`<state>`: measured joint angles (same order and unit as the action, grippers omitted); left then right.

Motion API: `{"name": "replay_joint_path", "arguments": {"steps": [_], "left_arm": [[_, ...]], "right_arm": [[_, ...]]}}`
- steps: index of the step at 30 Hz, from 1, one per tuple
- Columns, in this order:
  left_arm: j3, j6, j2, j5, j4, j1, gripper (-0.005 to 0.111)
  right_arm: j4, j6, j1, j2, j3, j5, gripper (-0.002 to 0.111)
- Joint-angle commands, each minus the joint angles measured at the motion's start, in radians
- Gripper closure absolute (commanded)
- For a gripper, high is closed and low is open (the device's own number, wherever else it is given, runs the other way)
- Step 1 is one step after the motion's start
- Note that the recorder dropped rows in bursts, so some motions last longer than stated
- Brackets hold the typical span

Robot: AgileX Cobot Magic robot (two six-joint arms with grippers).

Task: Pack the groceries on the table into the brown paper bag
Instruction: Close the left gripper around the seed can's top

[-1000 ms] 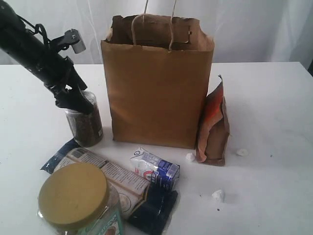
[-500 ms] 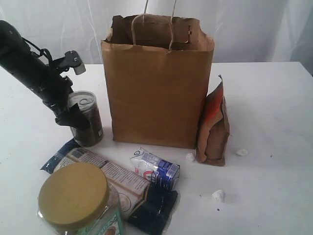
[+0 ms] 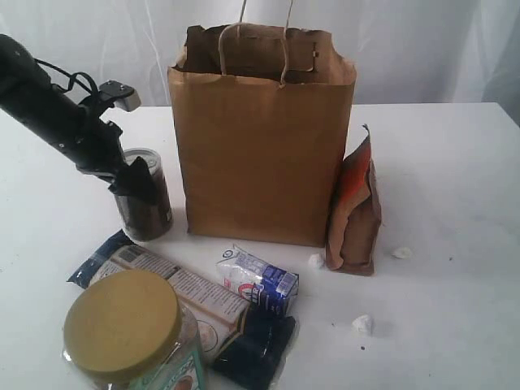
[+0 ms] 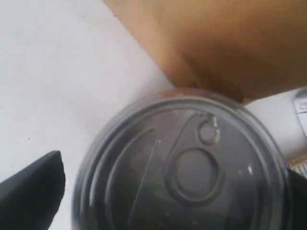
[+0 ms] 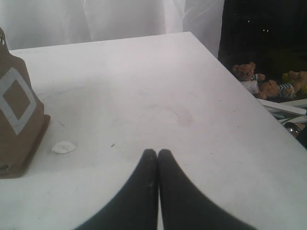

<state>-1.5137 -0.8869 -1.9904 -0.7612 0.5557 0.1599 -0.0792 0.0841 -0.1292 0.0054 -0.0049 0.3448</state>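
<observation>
"Exterior view: what are the left jaws doing?"
"They stand wide apart, one on each side of the clear can (image 3: 150,215), not squeezing it. The can stands on the desk (image 3: 455,187), just beside the brown paper bag (image 3: 260,154)."
"How should it be grabbed?"
"I think it is hard, smooth and a bit heavy. Pinch its round side, under the rim."
"Count now!"
"One big jar (image 3: 122,325), one can, one long packet (image 3: 187,296), one small carton (image 3: 260,280), one bag, one orange-brown pouch (image 3: 357,211), three white crumbs (image 3: 363,325). The right jaws are pressed together, holding nothing."
</observation>
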Motion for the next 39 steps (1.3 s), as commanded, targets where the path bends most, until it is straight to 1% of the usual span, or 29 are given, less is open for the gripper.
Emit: {"name": "replay_joint_path", "arguments": {"steps": [1,4,8,10,16,18,23,26,27,30,39], "left_arm": [[0.006,0.020,0.008,0.013,0.058,0.002,0.002],[0.006,0.020,0.008,0.046,0.116,0.002,0.002],[0.006,0.020,0.008,0.085,0.118,0.002,0.002],[0.006,0.020,0.008,0.084,0.115,0.002,0.005],[0.006,0.020,0.008,0.041,0.080,0.002,0.049],[0.006,0.016,0.008,0.026,0.055,0.002,0.058],[0.006,0.016,0.012,0.004,0.016,0.002,0.072],[0.006,0.016,0.012,0.006,0.016,0.002,0.085],[0.006,0.016,0.012,0.009,0.016,0.002,0.091],[-0.001,0.016,0.012,0.030,0.010,0.002,0.107],[-0.093,0.022,0.043,0.026,0.002,0.002,0.107]], "right_arm": [[0.001,-0.011,0.000,-0.005,0.005,-0.002,0.108],[0.001,-0.011,0.000,-0.005,0.005,-0.002,0.108],[0.001,-0.011,0.000,-0.005,0.005,-0.002,0.108],[0.001,-0.011,0.000,-0.005,0.005,-0.002,0.108],[0.001,-0.011,0.000,-0.005,0.005,-0.002,0.108],[0.001,-0.011,0.000,-0.005,0.005,-0.002,0.108],[0.001,-0.011,0.000,-0.005,0.005,-0.002,0.108],[0.001,-0.011,0.000,-0.005,0.005,-0.002,0.108],[0.001,-0.011,0.000,-0.005,0.005,-0.002,0.108],[0.001,-0.011,0.000,-0.005,0.005,-0.002,0.108],[0.001,-0.011,0.000,-0.005,0.005,-0.002,0.108]]}}
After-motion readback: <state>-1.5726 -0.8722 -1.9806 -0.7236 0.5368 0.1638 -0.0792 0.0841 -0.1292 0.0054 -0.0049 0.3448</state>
